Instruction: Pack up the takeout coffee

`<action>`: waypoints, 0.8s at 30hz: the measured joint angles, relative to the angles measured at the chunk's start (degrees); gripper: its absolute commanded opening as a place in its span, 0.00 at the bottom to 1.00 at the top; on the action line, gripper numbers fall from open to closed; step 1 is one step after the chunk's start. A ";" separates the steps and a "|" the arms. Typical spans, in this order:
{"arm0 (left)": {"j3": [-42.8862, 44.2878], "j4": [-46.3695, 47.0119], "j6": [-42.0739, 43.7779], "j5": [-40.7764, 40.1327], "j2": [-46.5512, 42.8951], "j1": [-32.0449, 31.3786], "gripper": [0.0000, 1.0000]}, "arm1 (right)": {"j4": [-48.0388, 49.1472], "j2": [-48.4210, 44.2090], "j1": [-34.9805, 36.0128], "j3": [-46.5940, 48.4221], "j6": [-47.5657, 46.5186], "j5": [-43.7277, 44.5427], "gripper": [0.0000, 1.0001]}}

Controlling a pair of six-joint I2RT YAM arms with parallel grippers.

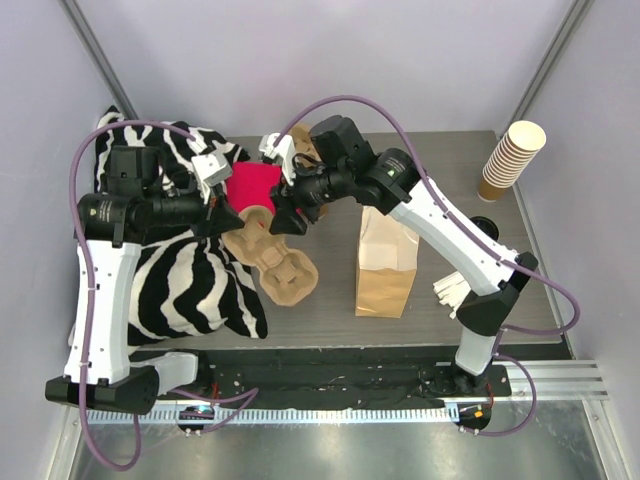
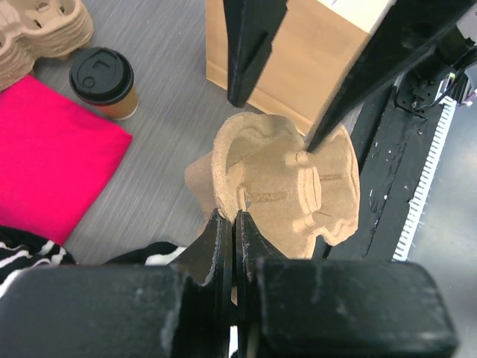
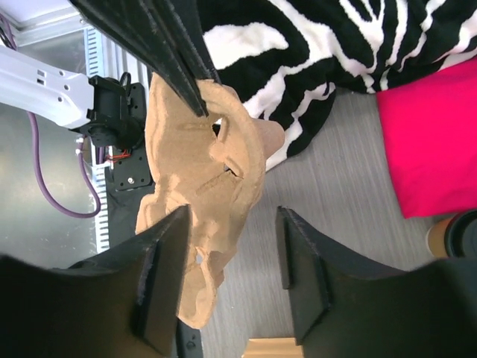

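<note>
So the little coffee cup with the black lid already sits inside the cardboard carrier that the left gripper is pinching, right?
Not quite. The coffee cup stands on the table beside the pink cloth, not inside the carrier. The left gripper does pinch that carrier. The left wrist view shows it.

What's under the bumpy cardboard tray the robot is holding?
Grey table shows around the cardboard tray, pinched at its edge by the left gripper. The spot straight beneath is hidden by the tray itself. The coffee cup stands off to one side.
</note>
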 measured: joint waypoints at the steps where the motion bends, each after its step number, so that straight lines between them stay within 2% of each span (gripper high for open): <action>1: -0.26 0.07 -0.02 -0.09 -0.07 -0.02 0.00 | 0.11 0.31 0.09 0.00 0.15 0.02 0.46; 5: -1.90 0.74 -0.44 -0.48 -0.76 -0.02 0.00 | 0.57 0.87 0.39 -0.48 1.05 0.39 0.34; 6: -2.10 0.92 -0.52 -0.46 -0.94 -0.02 0.00 | 0.72 0.87 0.42 -0.70 1.18 0.61 0.23; 8: -2.27 1.31 -0.81 -0.44 -1.20 -0.02 0.00 | 0.83 0.87 0.46 -0.94 1.53 0.94 0.13; 9: -2.32 1.51 -0.98 -0.42 -1.25 -0.02 0.01 | 0.96 0.90 0.48 -1.05 1.81 1.09 0.03; 10: -2.38 1.75 -1.38 -0.46 -1.31 -0.02 0.02 | 1.07 0.90 0.50 -1.14 2.16 1.18 0.01; 11: -2.45 1.99 -1.60 -0.48 -1.33 -0.02 0.06 | 1.22 0.87 0.50 -1.20 2.40 1.33 0.01; 13: -2.62 2.60 -2.16 -0.79 -1.33 -0.02 0.07 | 1.51 0.90 0.50 -1.27 2.84 1.66 0.01; 15: -2.93 3.63 -3.72 -1.44 -1.33 -0.02 0.17 | 1.90 0.87 0.50 -1.53 3.13 2.19 0.01; 17: -3.21 4.59 -5.20 -2.40 -1.33 -0.02 0.34 | 2.54 0.87 0.50 -1.97 3.50 2.67 0.01; 19: -3.56 5.70 -6.86 -3.30 -1.33 -0.02 0.42 | 2.73 0.87 0.50 -2.27 3.82 3.32 0.01; 24: -3.69 8.00 -10.71 -5.29 -1.11 -0.02 0.43 | 2.97 0.85 0.50 -2.75 4.63 4.81 0.01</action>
